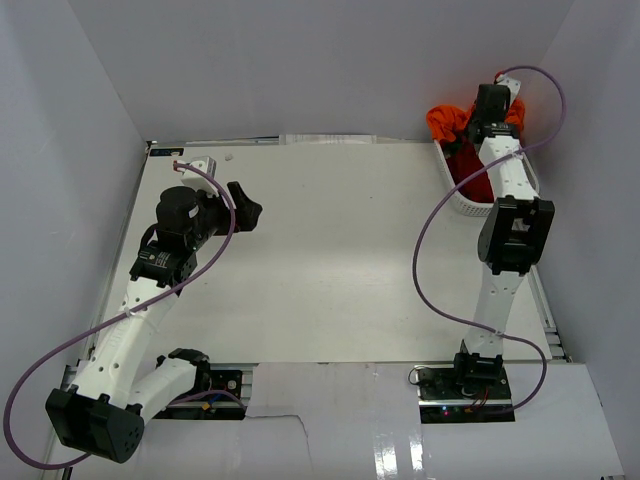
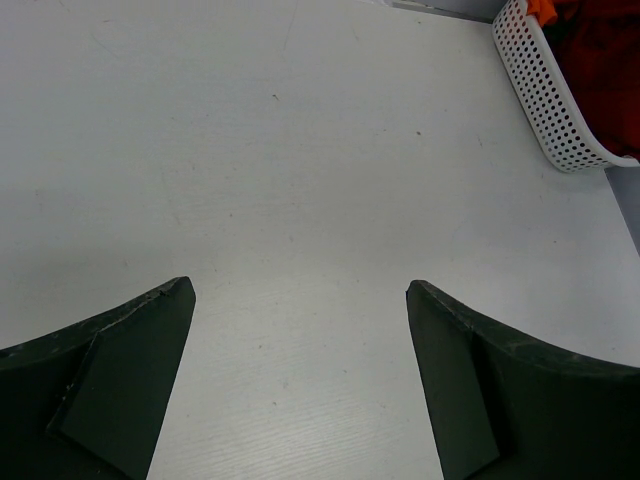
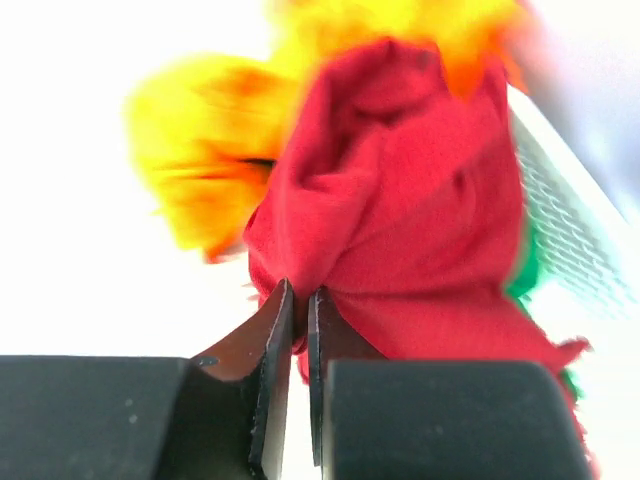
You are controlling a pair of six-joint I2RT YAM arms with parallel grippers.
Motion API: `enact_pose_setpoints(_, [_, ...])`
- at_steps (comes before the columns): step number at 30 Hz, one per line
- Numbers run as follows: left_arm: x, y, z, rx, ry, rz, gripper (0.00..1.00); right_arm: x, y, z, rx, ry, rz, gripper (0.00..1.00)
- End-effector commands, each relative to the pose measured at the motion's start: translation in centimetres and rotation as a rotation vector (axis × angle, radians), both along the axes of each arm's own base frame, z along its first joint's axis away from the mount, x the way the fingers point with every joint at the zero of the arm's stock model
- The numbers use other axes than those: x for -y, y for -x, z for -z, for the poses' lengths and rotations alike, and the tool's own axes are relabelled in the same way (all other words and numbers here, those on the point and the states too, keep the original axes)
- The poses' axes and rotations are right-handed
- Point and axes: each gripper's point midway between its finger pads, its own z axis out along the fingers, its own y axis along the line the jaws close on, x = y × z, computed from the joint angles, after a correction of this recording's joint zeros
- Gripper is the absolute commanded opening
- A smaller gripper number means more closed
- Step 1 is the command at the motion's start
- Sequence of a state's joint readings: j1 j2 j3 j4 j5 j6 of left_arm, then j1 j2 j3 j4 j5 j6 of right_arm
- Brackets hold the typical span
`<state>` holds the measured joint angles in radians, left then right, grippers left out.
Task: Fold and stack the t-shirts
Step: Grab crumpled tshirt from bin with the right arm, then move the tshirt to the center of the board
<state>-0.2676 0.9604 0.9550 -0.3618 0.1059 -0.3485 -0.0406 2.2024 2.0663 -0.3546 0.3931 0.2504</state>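
We look down into a pale, boxed-in work cell.
A white table (image 1: 330, 260) fills the middle, and plain lavender-grey walls (image 1: 300, 60) close it in at the back and on both sides. The light is even and soft, and a glossy white panel (image 1: 400, 440) along the near edge catches glare.

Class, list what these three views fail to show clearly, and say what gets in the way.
Right gripper: top view, hidden under its own wrist.
Orange t-shirt: right wrist view, blurred and glared out.
Green t-shirt: right wrist view, mostly behind red t-shirt.
Basket: left wrist view, cut by frame edge.
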Motion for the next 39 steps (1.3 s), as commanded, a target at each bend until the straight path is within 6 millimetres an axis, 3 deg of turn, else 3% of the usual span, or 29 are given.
enact_pose_setpoints(1, [0.1,0.2,-0.4,0.017,0.005,0.012,0.98,-9.2,4.1,-23.1,0.45,-0.141,-0.407,0.08])
enact_pose_setpoints(4, [0.1,0.2,-0.5,0.021,0.004,0.011,0.98,-15.6,9.7,-28.7,0.515,-0.231,-0.657,0.08])
enact_pose_setpoints(5, [0.0,0.2,-0.7,0.025,0.005,0.008,0.98,-18.3,14.0,-32.1,0.568,-0.264,-0.79,0.08])
enact_pose_setpoints(6, [0.0,0.2,-0.7,0.027,0.004,0.004,0.98,-21.2,16.2,-31.7,0.546,-0.294,-0.881,0.08])
enact_pose_setpoints(7, [-0.1,0.2,-0.9,0.033,0.006,0.0,0.98,-22.7,18.4,-32.4,0.552,-0.306,-0.937,0.08])
enact_pose_setpoints(8, [-0.2,0.3,-0.9,0.033,0.004,-0.004,0.98,-23.8,22.5,-34.2,0.578,-0.303,-0.995,0.08])
enact_pose_setpoints(9, [-0.4,0.2,-1.1,0.04,0.003,-0.018,0.98,-25.9,24.8,-34.0,0.569,-0.321,-1.057,0.08])
enact_pose_setpoints(10, [-0.6,0.3,-1.2,0.046,0.002,-0.026,0.98,-26.0,27.0,-32.7,0.541,-0.341,-1.06,0.08])
enact_pose_setpoints(12, [-1.2,0.2,-1.5,0.055,-0.003,-0.062,0.98,-26.1,28.0,-29.5,0.465,-0.394,-1.042,0.08])
enact_pose_setpoints(13, [-1.5,0.3,-1.5,0.055,-0.004,-0.075,0.98,-26.0,27.8,-25.3,0.366,-0.413,-1.014,0.08])
enact_pose_setpoints(15, [-2.4,0.2,-1.9,0.069,-0.012,-0.127,0.98,-25.7,27.4,-19.0,0.194,-0.431,-0.959,0.15])
enact_pose_setpoints(16, [-2.7,0.2,-1.9,0.067,-0.016,-0.141,0.98,-26.1,27.5,-12.9,0.041,-0.47,-0.961,0.24])
enact_pose_setpoints(17, [-2.9,0.2,-2.0,0.07,-0.017,-0.155,0.98,-26.3,27.6,-10.0,-0.031,-0.484,-0.951,0.56])
enact_pose_setpoints(20, [-3.5,0.1,-2.0,0.067,-0.023,-0.192,0.98,-25.2,28.3,-1.0,-0.246,-0.448,-0.833,0.68])
enact_pose_setpoints(23, [-3.7,0.0,-1.9,0.058,-0.03,-0.205,0.98,-24.9,28.8,1.7,-0.253,-0.403,-0.801,0.73])
enact_pose_setpoints(28, [-4.0,-0.7,-1.1,0.011,-0.05,-0.229,0.98,-26.7,30.5,1.9,-0.238,-0.297,-0.869,0.74])
enact_pose_setpoints(35, [-5.5,-1.4,-0.5,-0.068,-0.067,-0.349,0.98,-32.8,35.8,1.5,-0.17,-0.183,-1.154,0.79])
enact_pose_setpoints(37, [-6.0,-1.7,-0.1,-0.102,-0.084,-0.384,0.98,-33.9,36.4,2.2,-0.179,-0.137,-1.202,0.79])
enact_pose_setpoints(39, [-5.3,-1.8,0.3,-0.13,-0.076,-0.35,0.98,-35.6,37.6,2.9,-0.201,-0.106,-1.262,0.79])
